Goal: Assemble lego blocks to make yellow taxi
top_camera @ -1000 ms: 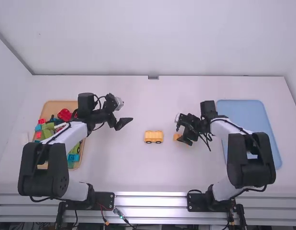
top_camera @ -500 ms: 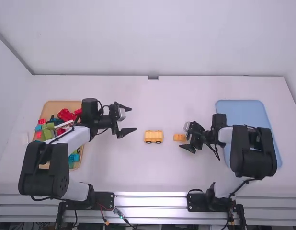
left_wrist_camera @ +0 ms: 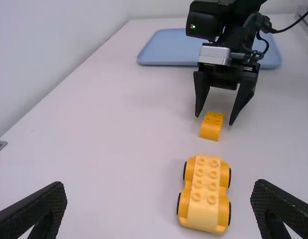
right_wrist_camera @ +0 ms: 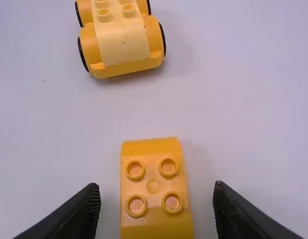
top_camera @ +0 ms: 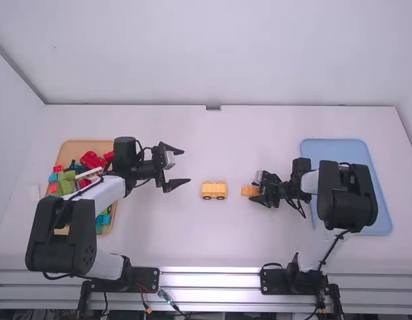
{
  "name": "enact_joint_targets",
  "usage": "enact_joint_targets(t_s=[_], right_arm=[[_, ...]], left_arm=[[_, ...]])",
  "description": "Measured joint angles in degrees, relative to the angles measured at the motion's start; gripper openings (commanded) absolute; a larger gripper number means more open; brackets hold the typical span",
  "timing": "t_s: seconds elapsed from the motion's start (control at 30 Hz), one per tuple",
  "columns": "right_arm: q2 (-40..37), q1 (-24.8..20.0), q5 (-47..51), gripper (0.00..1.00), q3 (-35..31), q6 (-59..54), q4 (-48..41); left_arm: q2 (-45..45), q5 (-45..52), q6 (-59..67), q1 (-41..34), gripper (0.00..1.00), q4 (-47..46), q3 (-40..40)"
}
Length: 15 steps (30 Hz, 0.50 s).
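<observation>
Drawing in a little toward the loose block since the earlier frame, the right gripper (left_wrist_camera: 214,119) now has its fingers either side of that piece, while the left one looks to be where it was. That loose block (right_wrist_camera: 153,186), a small yellow plastic brick with four round studs on top and a curved end, lies on the white bench (top_camera: 219,243), studs up. Its long axis runs lengthwise between the right gripper's parted fingers, which stand just beside its long sides with a slim gap at each, so closing should catch it across its narrow width without a wrist turn. The yellow plastic car base with black wheels (left_wrist_camera: 204,191) sits near the block, off its curved end on the side away from the right gripper, its long axis running nearly the same way. Farther out from the block, past the car base, waits the left gripper (top_camera: 187,166), fingers wide apart and with nothing between them. The right arm is clearly nearer the block, so the pick seems its job, then a carry toward the car base.
</observation>
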Motion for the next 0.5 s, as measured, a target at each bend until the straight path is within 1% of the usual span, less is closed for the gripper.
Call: enact_joint_targets(t_s=[0.13,0.17,0.23,0.33,0.37,0.4,0.43,0.5], right_arm=[[0.0,0.37,0.9,0.49,0.0,0.37,0.0],[0.0,0.46,1.27,0.46,0.0,0.57,0.02],[0.0,0.7,2.03,0.44,0.0,0.87,-0.04],[0.0,1.2,2.82,0.33,0.0,1.11,-0.02],[0.0,1.31,2.86,0.32,0.0,1.2,0.0],[0.0,1.46,2.8,0.25,0.0,1.18,0.02],[0.0,1.49,2.82,0.22,0.0,1.18,0.02],[0.0,1.55,2.75,0.22,0.0,1.25,0.0]], left_arm=[[0.0,0.0,-0.02,0.0,0.99,0.02,0.0],[0.0,0.04,-0.02,0.0,0.99,0.02,0.0],[0.0,0.81,-0.02,0.0,0.99,0.04,0.0],[0.0,2.14,0.15,0.0,0.99,0.09,0.0],[0.0,2.25,0.17,0.0,0.99,0.09,0.0],[0.0,2.4,0.17,0.0,0.99,0.09,0.0],[0.0,2.56,0.17,0.02,0.99,0.04,0.0],[0.0,2.58,0.15,0.0,0.99,-0.09,0.0]])
